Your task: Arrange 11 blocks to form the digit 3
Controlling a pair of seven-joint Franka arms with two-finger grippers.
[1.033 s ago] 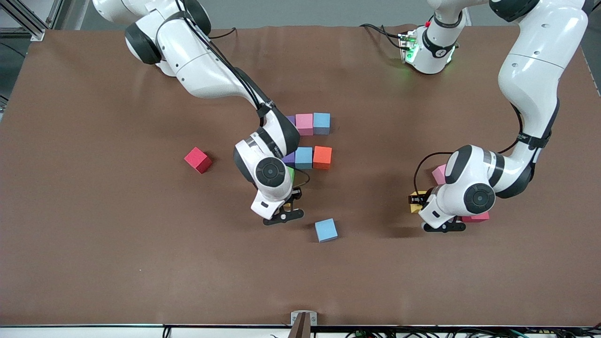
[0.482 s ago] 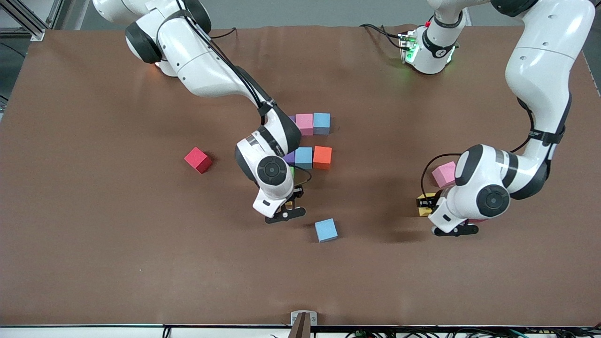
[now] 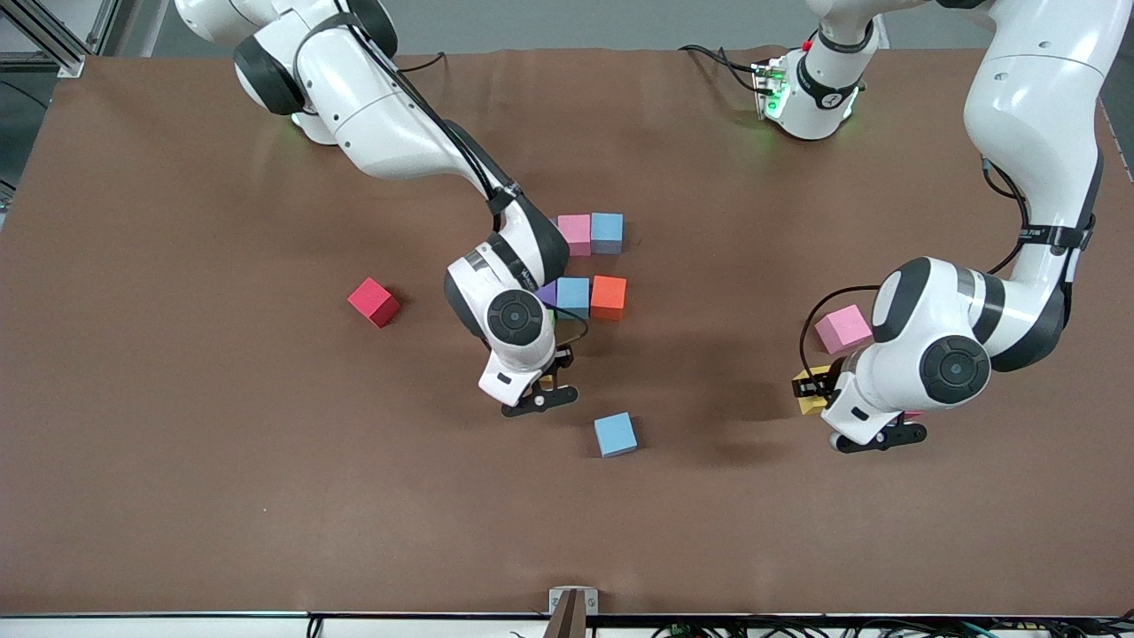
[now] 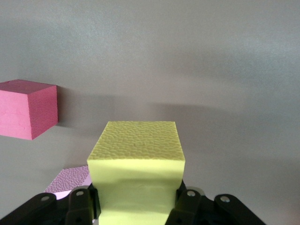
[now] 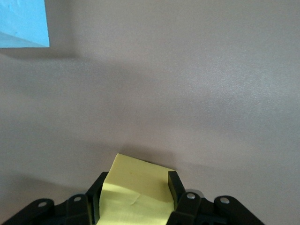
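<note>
Left gripper (image 3: 819, 388): positioned at the lower right of the front frame, over the table (image 3: 177, 399). Its fingers are clenched on a yellow block (image 3: 811, 392). The left wrist view confirms this, with the yellow block (image 4: 137, 176) pinched between the black fingers (image 4: 84, 206). The same view shows a pink block (image 4: 28, 108) and a red cube (image 4: 68, 180) lying on the table below.

In the front frame the pink block (image 3: 842, 329) rests just above the left gripper. The red cube is almost wholly hidden under the left arm's wrist.

Right gripper (image 3: 542, 383): positioned at centre frame, just below the cluster of blocks. Its fingers are clenched on a second yellow block (image 5: 136, 190), seen in the right wrist view between the pads (image 5: 174, 186). In the front frame this block is mostly hidden by the wrist.

Partial digit, centre of the front frame: an upper row shows a second pink block (image 3: 574, 234) touching a light blue block (image 3: 607, 232). A lower row shows a purple block (image 3: 547, 293), a second light blue block (image 3: 573, 297) and an orange block (image 3: 608, 297), side by side and touching. A sliver of green shows under the right wrist.

A third light blue block (image 3: 615, 434) lies alone, below the cluster and beside the right gripper. It also appears at a corner of the right wrist view (image 5: 23, 23).

A second red cube (image 3: 373, 301) lies apart at centre left of the front frame.
</note>
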